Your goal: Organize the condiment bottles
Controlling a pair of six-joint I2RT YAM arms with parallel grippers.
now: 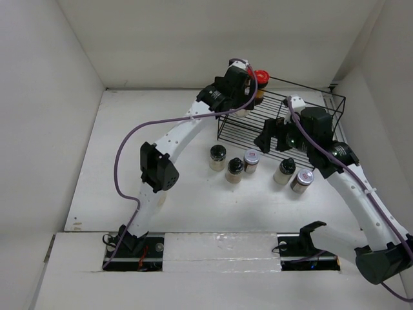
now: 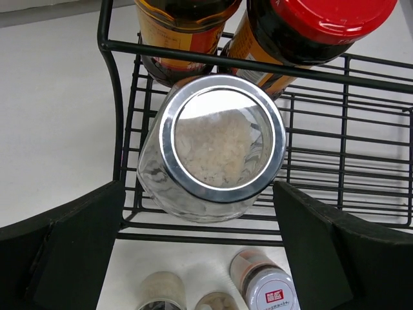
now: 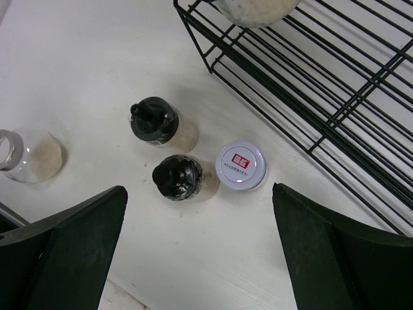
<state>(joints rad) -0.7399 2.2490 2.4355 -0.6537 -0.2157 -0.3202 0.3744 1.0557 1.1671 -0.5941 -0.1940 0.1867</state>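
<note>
Left gripper [image 2: 199, 194]: shown wide open at the rack's [image 2: 361, 155] far-left end. Nothing is held, and a gap is seen between each jaw and the glass.
Silver-lid jar [image 2: 222, 139]: seen on the rack's wires between the open jaws, just in front of two other jars. Whether it is seated upright or tipped cannot be told.
Step in hand: judged to be the seating of this jar on the rack. The jaws should be left wide and drawn straight back, so that the lid's rim is not caught and the jars behind are not knocked. The base should be checked to lie flat across the wires.
Its contents: pale coarse grains are seen through the clear lid, and the jar is only part filled.
Amber jar [image 2: 184, 29]: placed at the rack's far-left corner. Amber contents are seen, but its lid is out of view.
Red-lid jar [image 2: 319, 22]: stood just right of the amber jar, with amber-brown contents.
Table [image 3: 97, 51]: a clear jar [image 3: 29, 155] with a little beige powder is seen at the left. Two black-lid jars [image 3: 155, 121] and a white-lid jar [image 3: 240, 166] with reddish-brown contents are grouped just near the rack, not yet shelved.
Right gripper [image 3: 199, 190]: held wide open above the grouped jars, empty and touching none.
</note>
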